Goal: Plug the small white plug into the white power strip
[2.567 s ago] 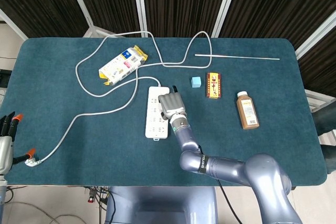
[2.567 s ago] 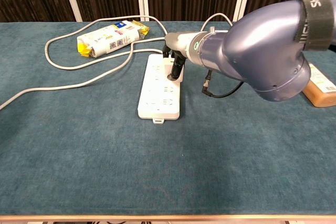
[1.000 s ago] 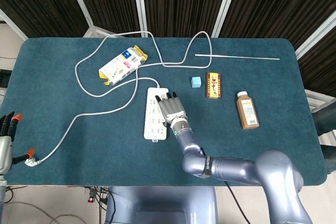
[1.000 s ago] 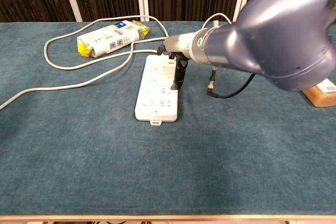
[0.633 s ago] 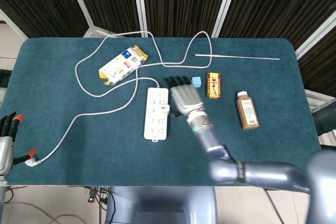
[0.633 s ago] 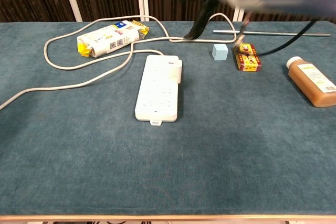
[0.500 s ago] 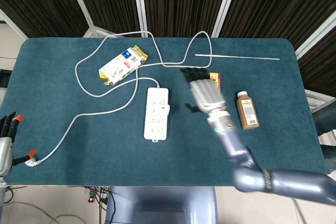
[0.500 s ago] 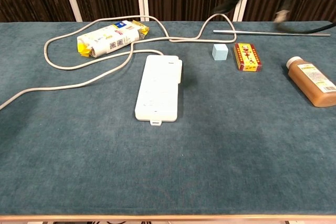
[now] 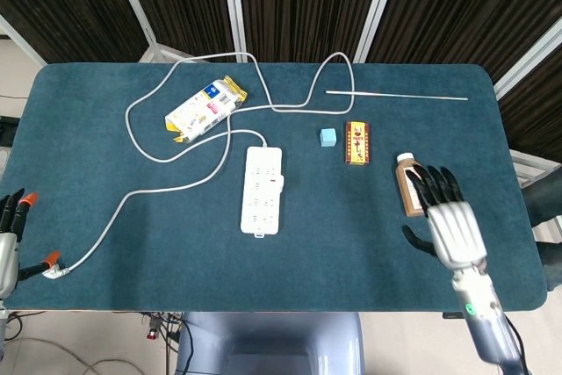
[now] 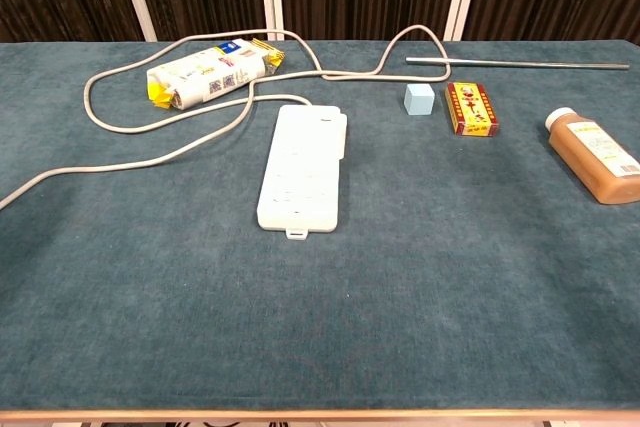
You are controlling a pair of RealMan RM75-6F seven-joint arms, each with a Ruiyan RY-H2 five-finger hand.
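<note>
Small white plug (image 9: 282, 182): sits on the right long edge of the white power strip (image 9: 262, 190), about at its upper half; in the chest view it shows as a small block at the strip's far right edge (image 10: 341, 134). It seems already seated in a socket, but the pictures are too small to be sure that it is fully in.
Power strip: lies flat on the blue table (image 9: 158, 243), near the middle, with its grey cord (image 9: 149, 191) running in loops to the left and to the back.
Handling of the plug: I judge it light, hard and stiff, with smooth plastic sides that may slip; best to take it by its two flat sides, never by the pins.
Handling of the strip: light also, it may slide on the cloth when pushed from the side.
Right hand (image 9: 448, 217): empty, fingers spread apart, at the right side of the table in the air well above the table, well apart from the strip.
Left hand (image 9: 9, 234): only a part shows at the left edge; it is open, the thumb well apart from the fingers.
Other things: snack packet (image 9: 205, 108), small blue cube (image 9: 327, 137), red box (image 9: 356, 143), thin metal rod (image 9: 395, 94).
Progress: the task looks near done or done.
</note>
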